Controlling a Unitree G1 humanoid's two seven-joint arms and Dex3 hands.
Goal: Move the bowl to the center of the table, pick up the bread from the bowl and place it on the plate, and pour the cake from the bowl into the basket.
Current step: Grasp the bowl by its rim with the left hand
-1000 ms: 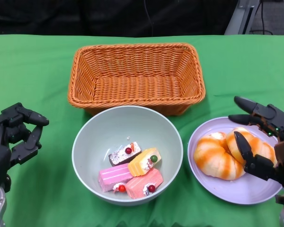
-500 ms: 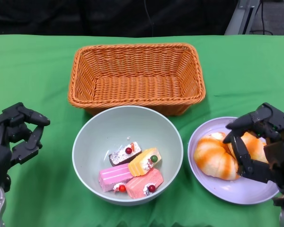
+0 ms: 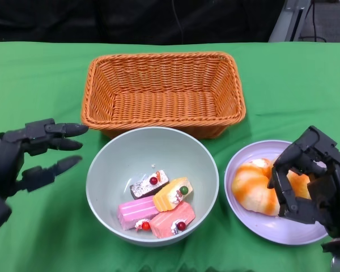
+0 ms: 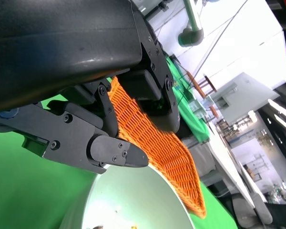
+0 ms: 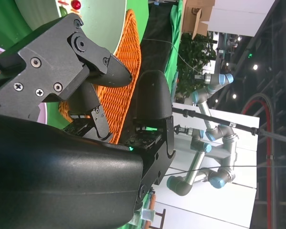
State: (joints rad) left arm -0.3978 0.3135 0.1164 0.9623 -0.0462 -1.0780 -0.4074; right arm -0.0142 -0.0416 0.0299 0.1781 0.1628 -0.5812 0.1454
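The bread [image 3: 259,187] is laid on the plate [image 3: 255,222] at lower right, under the curled, empty right hand [image 3: 309,178]; at left the left hand [image 3: 28,158] is spread, empty, beside the central bowl [image 3: 107,175], whose cakes [image 3: 158,207] seem meant for the basket [image 3: 163,90]

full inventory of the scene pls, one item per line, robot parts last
table: 1, green cloth cover, under everything
basket: 1, orange wicker, rectangular, far centre, nothing in it
bowl: 1, pale grey-green, centre, just in front of the basket
cake pieces: 4, one chocolate brown, one yellow-orange, two pink, in the bowl's near half
plate: 1, pale lilac, right of the bowl
bread: 2 orange-and-cream rolls, on the plate, partly behind the right hand
left hand: 1, black, fingers spread, left of the bowl, holds nothing
right hand: 1, black, fingers curled, over the plate; contact with the bread unclear
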